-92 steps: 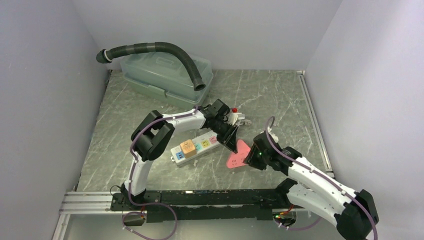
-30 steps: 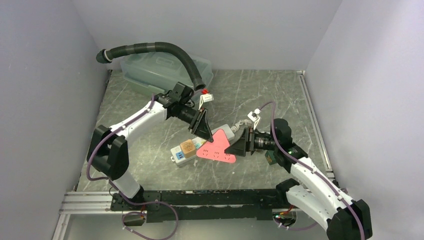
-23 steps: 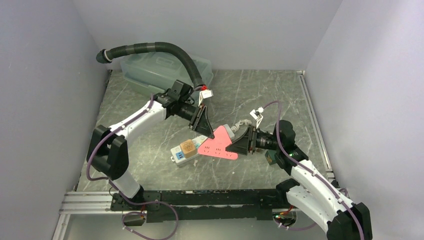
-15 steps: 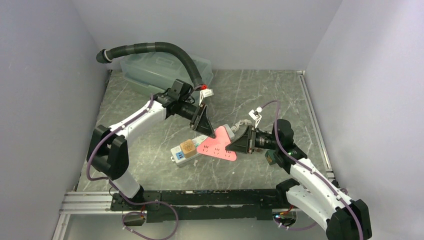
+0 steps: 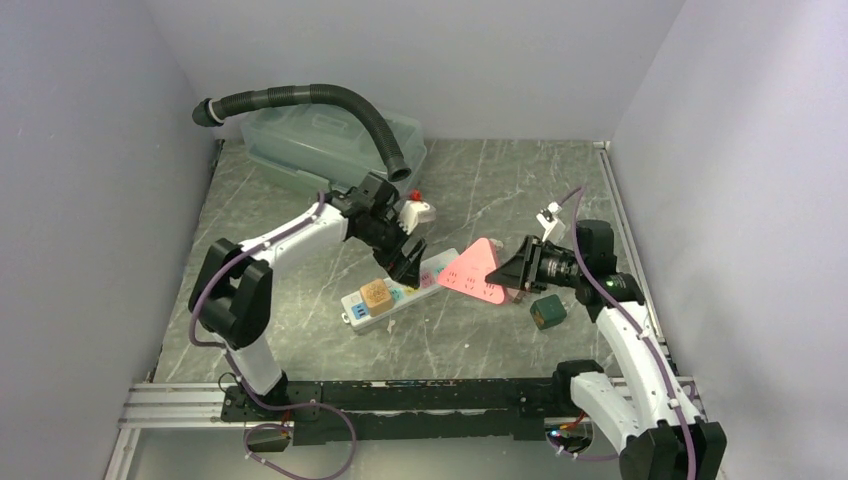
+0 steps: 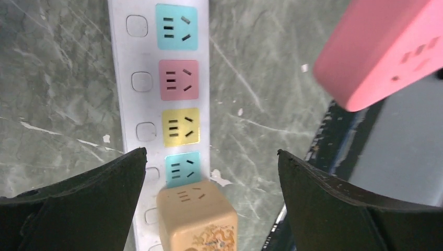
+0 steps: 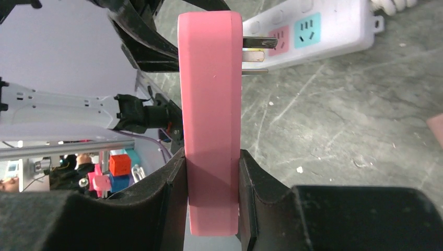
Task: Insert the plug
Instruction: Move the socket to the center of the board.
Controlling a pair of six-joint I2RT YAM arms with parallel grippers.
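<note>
item 1, pink plug (image 5: 473,270): flat and triangular, with metal prongs (image 7: 255,48) on one face. location: in no socket, just beside the far right end of the power strip (image 5: 400,288). the prongs face the strip but sit in no slot (from the right wrist the body shows edge-on, and from the left wrist only one corner shows).

item 2, right gripper (image 5: 512,270): fingers (image 7: 175,183) pinched on the plug's two flat faces, one on each side.

item 3, left gripper (image 5: 407,262): fingers (image 6: 104,183) spread wide with nothing between them, poised over the strip.

item 4, power strip: white, lying flat and slanted on the grey marbled table (image 5: 520,180). open sockets in a row are teal, pink, yellow, teal, each with a small button beside it.

item 5, tan cube adapter (image 5: 376,293): seated in the strip toward its near left end, right next to a teal socket.

item 6, green block (image 5: 547,311): on the table, just beside the right gripper, on the near side.

item 7, black hose (image 5: 320,98): arched over a clear lidded bin (image 5: 300,150) at the far left.
</note>
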